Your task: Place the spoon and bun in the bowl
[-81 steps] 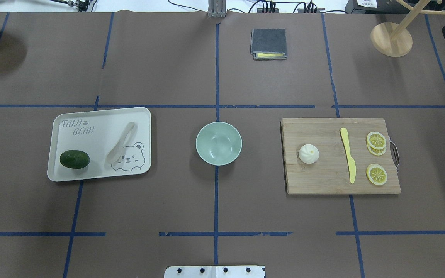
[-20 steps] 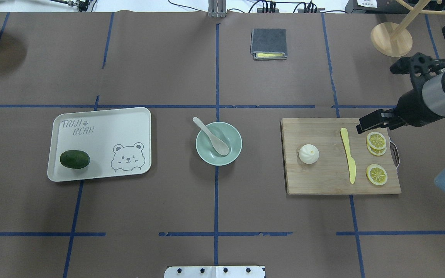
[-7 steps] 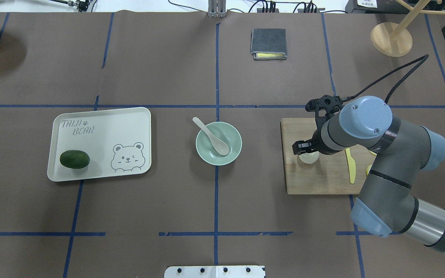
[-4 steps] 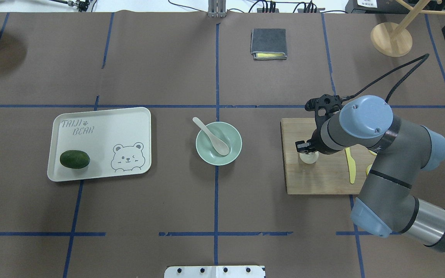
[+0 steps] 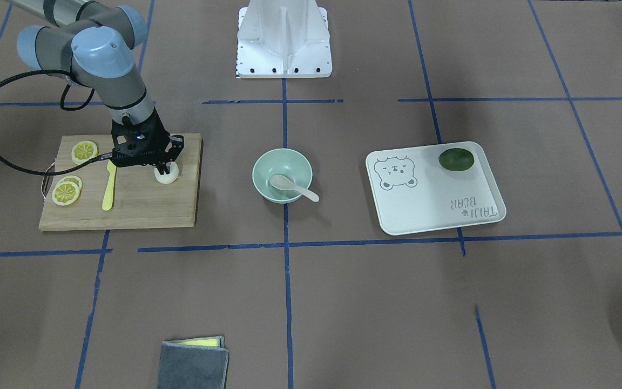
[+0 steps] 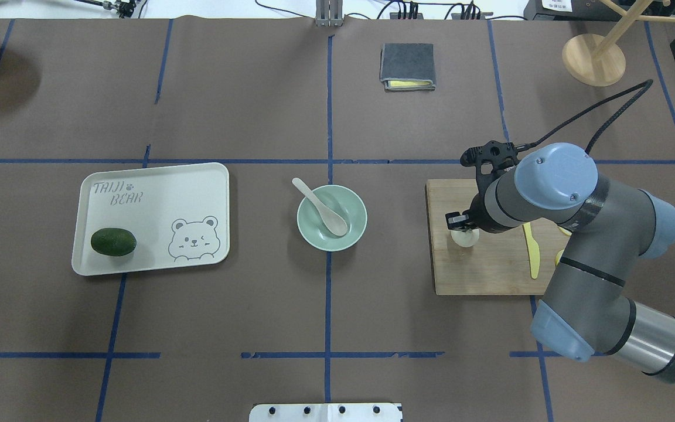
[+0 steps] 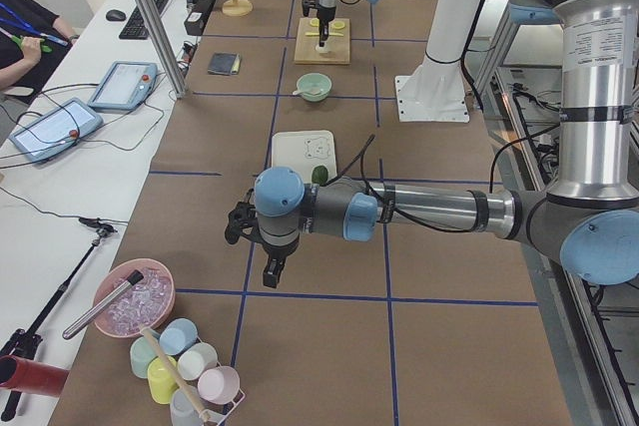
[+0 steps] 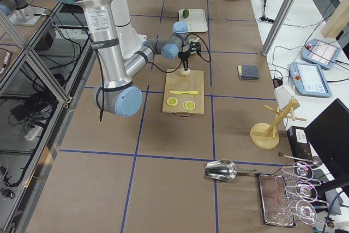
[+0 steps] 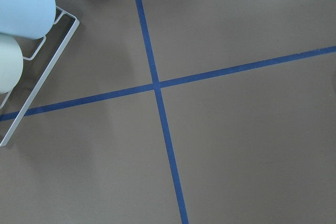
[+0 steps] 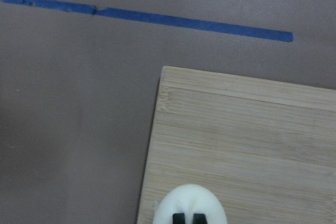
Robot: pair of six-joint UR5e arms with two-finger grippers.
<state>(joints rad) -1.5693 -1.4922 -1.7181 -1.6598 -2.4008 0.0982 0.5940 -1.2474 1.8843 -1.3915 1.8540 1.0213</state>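
The pale spoon (image 6: 321,208) lies in the mint-green bowl (image 6: 346,237) at the table's middle, its handle over the far-left rim; it also shows in the front view (image 5: 291,187). The cream bun (image 6: 465,238) is held just above the wooden cutting board (image 6: 490,269). My right gripper (image 6: 462,227) is down on the bun and shut on it; the right wrist view shows the bun (image 10: 191,200) with two black fingertips (image 10: 179,217) pinched close on its top. My left gripper (image 7: 272,271) shows only in the left side view, over bare table, and I cannot tell whether it is open or closed.
A white tray (image 6: 156,193) with a dark green fruit (image 6: 113,242) lies left of the bowl. A yellow knife (image 6: 532,255) and lemon slices (image 5: 67,193) lie on the board. A grey cloth (image 6: 407,65) and wooden stand (image 6: 593,58) are far back.
The spoon has gone from the tray into the bowl. The right arm has come in over the board, and in the last second its fingers have closed in on the bun.
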